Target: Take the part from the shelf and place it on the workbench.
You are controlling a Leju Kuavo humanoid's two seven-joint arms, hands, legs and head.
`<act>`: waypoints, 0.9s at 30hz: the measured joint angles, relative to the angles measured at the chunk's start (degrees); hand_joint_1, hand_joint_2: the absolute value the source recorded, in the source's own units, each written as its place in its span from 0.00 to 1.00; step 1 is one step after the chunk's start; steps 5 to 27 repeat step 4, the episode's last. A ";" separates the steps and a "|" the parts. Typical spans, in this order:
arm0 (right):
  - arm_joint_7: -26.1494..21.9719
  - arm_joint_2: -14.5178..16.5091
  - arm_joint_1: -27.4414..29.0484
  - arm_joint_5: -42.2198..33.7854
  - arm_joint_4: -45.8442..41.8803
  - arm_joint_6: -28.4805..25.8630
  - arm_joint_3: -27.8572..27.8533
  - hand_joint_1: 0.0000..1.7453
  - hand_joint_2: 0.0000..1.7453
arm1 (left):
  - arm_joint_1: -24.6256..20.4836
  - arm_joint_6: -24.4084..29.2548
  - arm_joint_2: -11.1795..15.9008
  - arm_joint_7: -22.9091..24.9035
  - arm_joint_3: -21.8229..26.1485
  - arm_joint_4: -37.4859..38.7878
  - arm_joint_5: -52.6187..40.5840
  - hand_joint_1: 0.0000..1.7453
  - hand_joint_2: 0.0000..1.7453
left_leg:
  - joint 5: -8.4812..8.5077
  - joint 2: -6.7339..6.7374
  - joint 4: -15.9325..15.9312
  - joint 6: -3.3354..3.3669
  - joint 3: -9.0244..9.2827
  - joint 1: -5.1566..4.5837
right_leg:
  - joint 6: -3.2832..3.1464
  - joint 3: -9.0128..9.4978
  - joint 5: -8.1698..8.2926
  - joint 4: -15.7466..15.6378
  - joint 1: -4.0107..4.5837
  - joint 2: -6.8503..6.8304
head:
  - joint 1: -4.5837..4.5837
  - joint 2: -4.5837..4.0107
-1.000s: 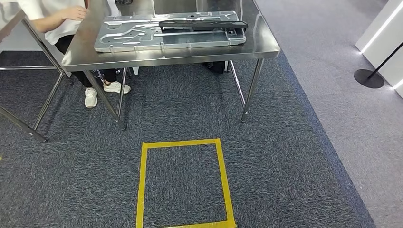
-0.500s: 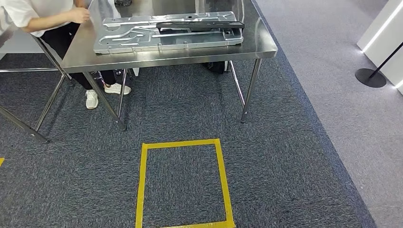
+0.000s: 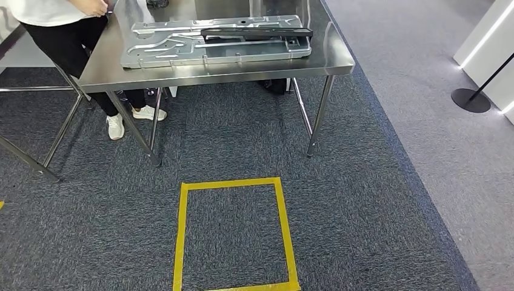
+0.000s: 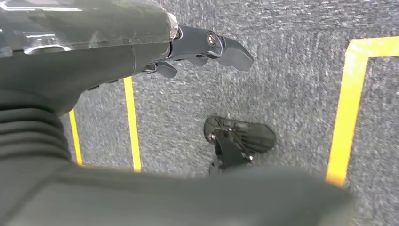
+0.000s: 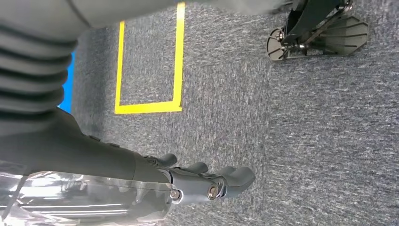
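Head view: a steel workbench [image 3: 121,66] stands ahead on grey-blue carpet [image 3: 363,200]. On its top lies a broad silver tray [image 3: 182,51] pressed with grooves and ribs, its long side running across the bench. The part [image 3: 257,33] rests on the tray's far right portion: a long, narrow, dark bar, flat and slightly glossy, lying along the tray's length and reaching almost to the tray's right end. No brand, label or writing can be read on the part, the tray or the bench. A person [image 3: 66,27] in a white top, dark trousers and white shoes stands at the bench's left end, one hand near the corner of the top. On the carpet before the bench, a yellow tape square [image 3: 182,230] is marked out. At the far right, a round black stand base [image 3: 470,100] sits on paler flooring beside a white panel.

Left wrist view: the left hand [image 4: 197,49] hangs over the carpet, holding nothing. Its dark fingers [image 4: 230,49] lie close together, lightly curled; whether they count as closed I cannot tell. Yellow tape lines [image 4: 346,103] cross the carpet below it.

Right wrist view: the right hand [image 5: 207,181] also hangs over the carpet with nothing in it. Its fingers [image 5: 235,176] are side by side with small gaps, gently bent, not clamped on anything. A yellow tape outline [image 5: 148,107] lies on the carpet beyond it, with a blue strip [image 5: 68,87] showing beside the ribbed cover.
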 joint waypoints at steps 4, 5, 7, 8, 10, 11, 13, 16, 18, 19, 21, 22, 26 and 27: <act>-0.13 -0.31 0.77 -3.71 -0.72 0.12 3.40 0.00 0.00 | 0.91 0.21 0.45 1.24 -4.85 -0.68 3.55 0.00 0.00 | 0.00 0.00 0.01 0.00 -0.01 0.00 | 0.03 0.00 0.02 0.00 -0.01 0.00 | 0.00 0.00; -0.13 -0.31 0.77 -3.71 -0.72 0.12 3.40 0.00 0.00 | 0.91 0.21 0.45 1.24 -4.85 -0.68 3.55 0.00 0.00 | 0.00 0.00 0.01 0.00 -0.01 0.00 | 0.03 0.00 0.02 0.00 -0.01 0.00 | 0.00 0.00; -0.13 -0.31 0.77 -3.71 -0.72 0.12 3.40 0.00 0.00 | 0.91 0.21 0.45 1.24 -4.85 -0.68 3.55 0.00 0.00 | 0.00 0.00 0.01 0.00 -0.01 0.00 | 0.03 0.00 0.02 0.00 -0.01 0.00 | 0.00 0.00; -0.13 -0.31 0.77 -3.71 -0.72 0.12 3.40 0.00 0.00 | 0.91 0.21 0.45 1.24 -4.85 -0.68 3.55 0.00 0.00 | 0.00 0.00 0.01 0.00 -0.01 0.00 | 0.03 0.00 0.02 0.00 -0.01 0.00 | 0.00 0.00; -0.13 -0.31 0.77 -3.71 -0.72 0.12 3.40 0.00 0.00 | 0.91 0.21 0.45 1.24 -4.85 -0.68 3.55 0.00 0.00 | 0.00 0.00 0.01 0.00 -0.01 0.00 | 0.03 0.00 0.02 0.00 -0.01 0.00 | 0.00 0.00; -0.13 -0.31 0.77 -3.71 -0.72 0.12 3.40 0.00 0.00 | 0.91 0.21 0.45 1.24 -4.85 -0.68 3.55 0.00 0.00 | 0.00 0.00 0.01 0.00 -0.01 0.00 | 0.03 0.00 0.02 0.00 -0.01 0.00 | 0.00 0.00; -0.13 -0.31 0.77 -3.71 -0.72 0.12 3.40 0.00 0.00 | 0.91 0.21 0.45 1.24 -4.85 -0.68 3.55 0.00 0.00 | 0.00 0.00 0.01 0.00 -0.01 0.00 | 0.03 0.00 0.02 0.00 -0.01 0.00 | 0.00 0.00; -0.13 -0.31 0.77 -3.71 -0.72 0.12 3.40 0.00 0.00 | 0.91 0.21 0.45 1.24 -4.85 -0.68 3.55 0.00 0.00 | 0.00 0.00 0.01 0.00 -0.01 0.00 | 0.03 0.00 0.02 0.00 -0.01 0.00 | 0.00 0.00; -0.13 -0.31 0.77 -3.71 -0.72 0.12 3.40 0.00 0.00 | 0.91 0.21 0.45 1.24 -4.85 -0.68 3.55 0.00 0.00 | 0.00 0.00 0.01 0.00 -0.01 0.00 | 0.03 0.00 0.02 0.00 -0.01 0.00 | 0.00 0.00; -0.13 -0.31 0.77 -3.71 -0.72 0.12 3.40 0.00 0.00 | 0.91 0.21 0.45 1.24 -4.85 -0.68 3.55 0.00 0.00 | 0.00 0.00 0.01 0.00 -0.01 0.00 | 0.03 0.00 0.02 0.00 -0.01 0.00 | 0.00 0.00; -0.13 -0.31 0.77 -3.71 -0.72 0.12 3.40 0.00 0.00 | 0.91 0.21 0.45 1.24 -4.85 -0.68 3.55 0.00 0.00 | 0.00 0.00 0.01 0.00 -0.01 0.00 | 0.03 0.00 0.02 0.00 -0.01 0.00 | 0.00 0.00; -0.13 -0.31 0.77 -3.71 -0.72 0.12 3.40 0.00 0.00 | 0.91 0.21 0.45 1.24 -4.85 -0.68 3.55 0.00 0.00 | 0.00 0.00 0.01 0.00 -0.01 0.00 | 0.03 0.00 0.02 0.00 -0.01 0.00 | 0.00 0.00; -0.13 -0.31 0.77 -3.71 -0.72 0.12 3.40 0.00 0.00 | 0.91 0.21 0.45 1.24 -4.85 -0.68 3.55 0.00 0.00 | 0.00 0.00 0.01 0.00 -0.01 0.00 | 0.03 0.00 0.02 0.00 -0.01 0.00 | 0.00 0.00; -0.13 -0.31 0.77 -3.71 -0.72 0.12 3.40 0.00 0.00 | 0.91 0.21 0.45 1.24 -4.85 -0.68 3.55 0.00 0.00 | 0.00 0.00 0.01 0.00 -0.01 0.00 | 0.03 0.00 0.02 0.00 -0.01 0.00 | 0.00 0.00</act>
